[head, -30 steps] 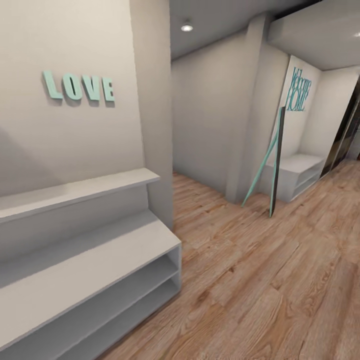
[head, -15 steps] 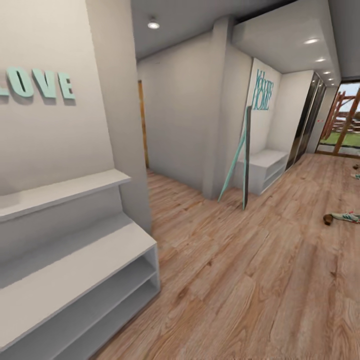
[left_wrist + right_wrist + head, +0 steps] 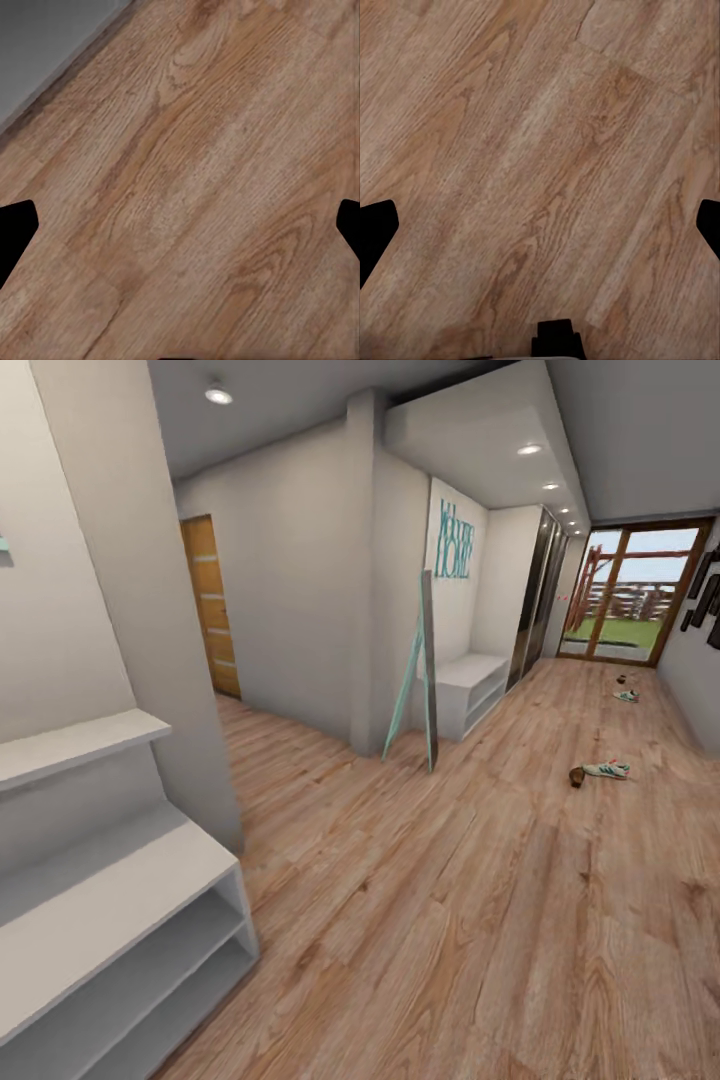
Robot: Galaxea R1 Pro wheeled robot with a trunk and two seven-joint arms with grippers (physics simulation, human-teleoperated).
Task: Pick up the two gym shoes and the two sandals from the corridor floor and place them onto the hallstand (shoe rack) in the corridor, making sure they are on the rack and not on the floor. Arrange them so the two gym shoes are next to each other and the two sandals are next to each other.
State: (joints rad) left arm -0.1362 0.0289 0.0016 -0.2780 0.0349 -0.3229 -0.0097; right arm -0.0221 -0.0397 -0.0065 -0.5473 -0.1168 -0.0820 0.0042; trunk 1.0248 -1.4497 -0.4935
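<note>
both pincers (image 3: 180,225) (image 3: 540,225) spread wide over bare floor (image 3: 480,880), gym shoe (image 3: 606,769) far ahead

Hallstand (image 3: 110,900), light grey, two open tiers, at near left. On wood floor (image 3: 450,920): sneaker (image 3: 606,769) touching brown sandal (image 3: 577,776); second sneaker (image 3: 627,696) and sandal (image 3: 621,680) farther off.

The hallstand (image 3: 110,920) stands at the frame's lower left against the wall, on the corridor floor (image 3: 450,920). Right of centre, a gym shoe (image 3: 606,769) lies on the floor touching a sandal (image 3: 577,776) on its left. Further back, another shoe (image 3: 626,696) lies before the glass door (image 3: 630,595).
</note>
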